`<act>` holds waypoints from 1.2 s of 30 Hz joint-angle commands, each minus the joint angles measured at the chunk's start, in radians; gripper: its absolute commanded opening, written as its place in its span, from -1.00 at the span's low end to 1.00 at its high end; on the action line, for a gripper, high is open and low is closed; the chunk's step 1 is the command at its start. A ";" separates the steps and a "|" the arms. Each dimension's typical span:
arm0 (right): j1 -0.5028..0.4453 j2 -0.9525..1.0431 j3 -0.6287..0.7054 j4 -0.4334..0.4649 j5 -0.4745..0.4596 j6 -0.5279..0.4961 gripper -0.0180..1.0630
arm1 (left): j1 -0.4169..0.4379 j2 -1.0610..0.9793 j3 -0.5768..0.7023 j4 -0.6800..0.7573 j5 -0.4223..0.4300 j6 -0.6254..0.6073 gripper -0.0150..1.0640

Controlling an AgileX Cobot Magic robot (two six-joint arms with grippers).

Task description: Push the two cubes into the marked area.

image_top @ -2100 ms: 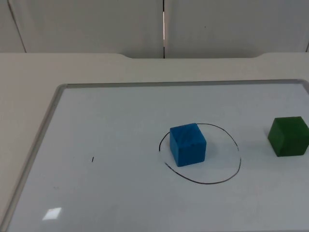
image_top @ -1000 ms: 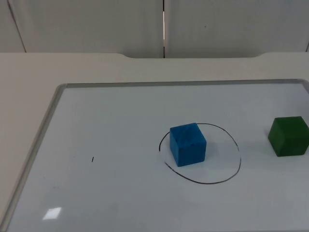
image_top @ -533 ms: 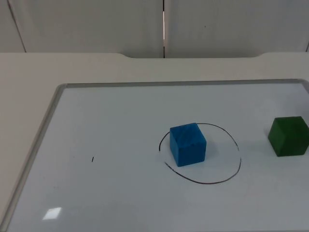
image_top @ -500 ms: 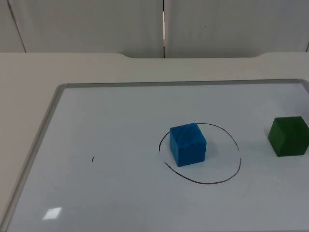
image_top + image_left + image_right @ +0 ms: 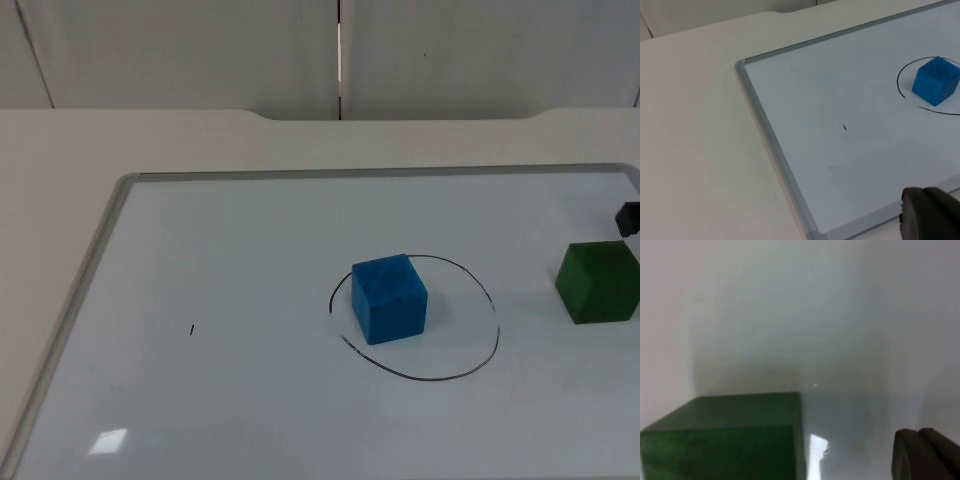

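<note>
White bench carries our whiteboard [image 5: 250,400]. Nearest, the blue cube [image 5: 389,298] sits inside the circle [image 5: 493,330]; the green cube [image 5: 599,282] waits outside. Our right gripper [image 5: 628,217] has just appeared behind green, ready to push; left gripper [image 5: 927,212] waits. Both grippers' jaws are shut.

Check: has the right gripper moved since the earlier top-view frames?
Yes. The right gripper has come into the top view at the right edge, just above the green cube, which sits where it was, outside the marked circle.
</note>
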 commanded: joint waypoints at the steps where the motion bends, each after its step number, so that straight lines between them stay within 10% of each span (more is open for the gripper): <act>1: 0.015 0.001 -0.005 0.001 0.004 -0.001 -0.97 | 0.001 -0.005 0.005 0.003 -0.011 -0.007 -0.98; 36: 0.086 0.001 -0.005 0.084 0.040 0.010 -0.97 | 0.001 -0.005 0.005 0.003 -0.011 -0.007 -0.98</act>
